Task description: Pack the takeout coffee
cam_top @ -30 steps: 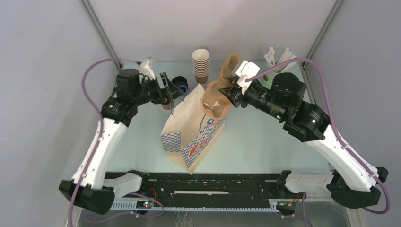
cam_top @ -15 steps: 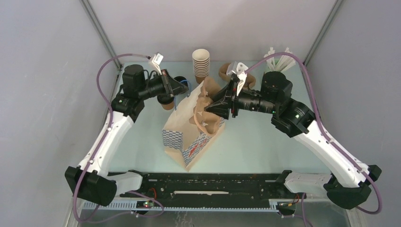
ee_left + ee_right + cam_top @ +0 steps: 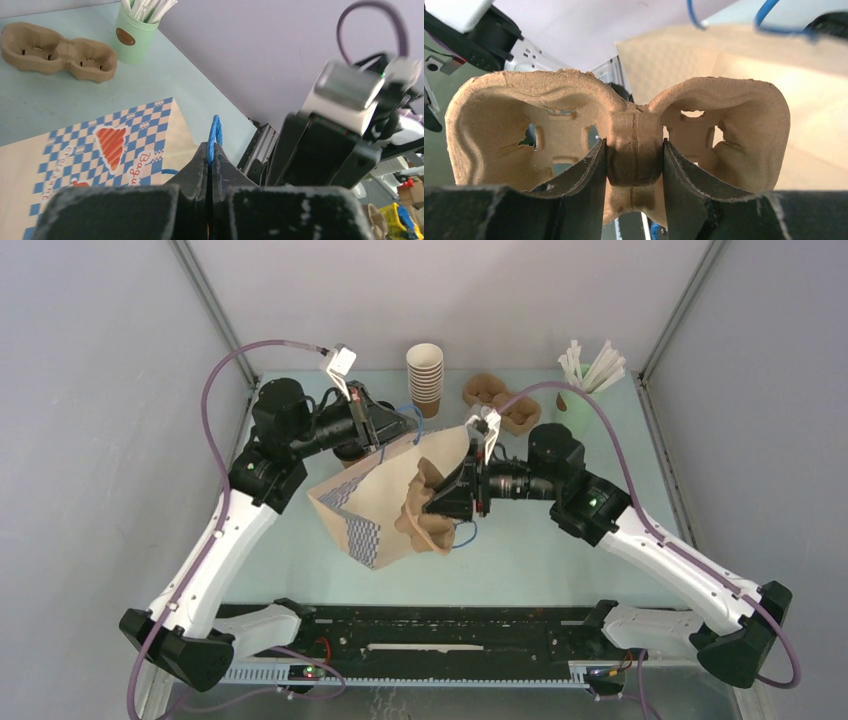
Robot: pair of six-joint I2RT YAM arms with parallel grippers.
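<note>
From above, the paper bag (image 3: pixel 365 510) hangs tilted in the air from the left gripper and the right gripper (image 3: pixel 442 506) has pushed the pulp tray (image 3: pixel 418 512) into its mouth; the kraft paper cups (image 3: pixel 424 375) stand stacked at the back of the table (image 3: pixel 560 540), so I judge no coffee is packed yet. At the left wrist, the left gripper (image 3: pixel 210 150) has its jaws closed on the blue handle (image 3: pixel 215 131), and the bag's checked print shows script beginning "Bagu". At the right wrist, the jaws clamp the tray's middle bridge, with no writing in sight.
</note>
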